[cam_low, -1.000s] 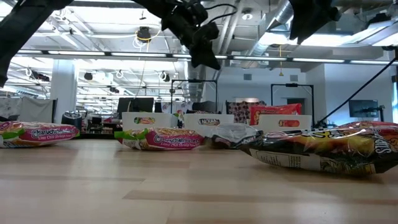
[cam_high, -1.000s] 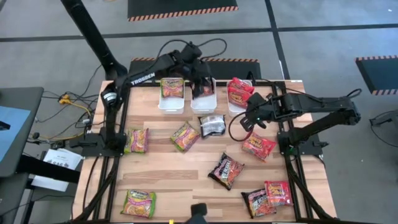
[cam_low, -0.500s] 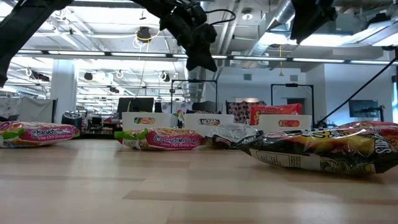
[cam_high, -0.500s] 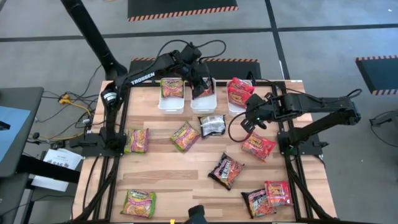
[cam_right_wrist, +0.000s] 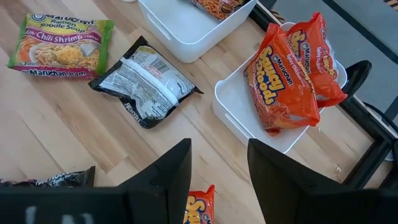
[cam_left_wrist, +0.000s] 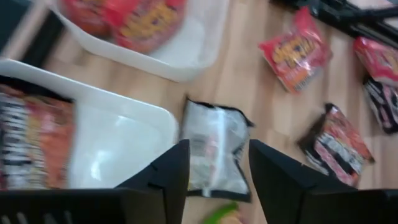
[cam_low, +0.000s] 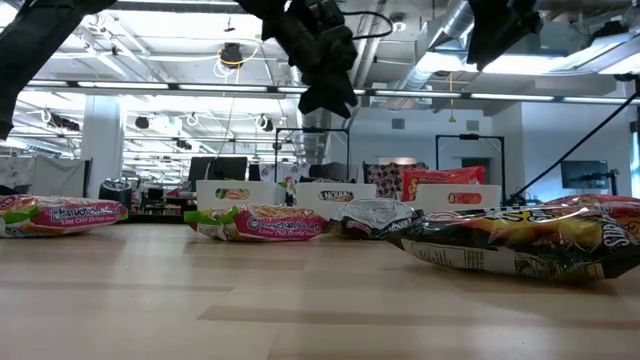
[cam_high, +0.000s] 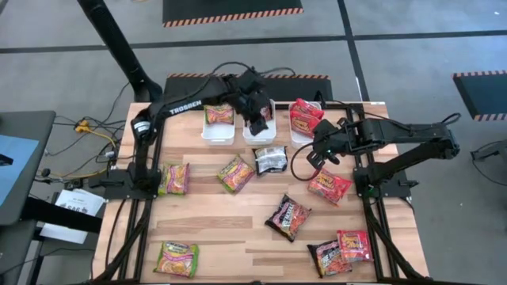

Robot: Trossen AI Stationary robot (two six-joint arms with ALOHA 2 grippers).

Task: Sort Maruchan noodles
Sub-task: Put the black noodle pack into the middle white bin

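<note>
Three white bins stand at the table's far edge. The left bin holds a green packet, the middle bin a dark packet, and the right bin red packets. My left gripper hangs open over the middle bin's near edge, and I see nothing between its fingers. A dark packet lies face down on the table just in front of that bin. Several more green, dark and red noodle packets lie flat on the table. My right gripper hovers open and empty near the right bin.
Green packets lie left and centre. Dark packets and red packets lie centre and right. Bare wood shows in the table's middle left. Cables trail behind the bins.
My left gripper has opened. It has also rolled about its own axis and swung a little toward the table's near side. My right arm has kept still.
</note>
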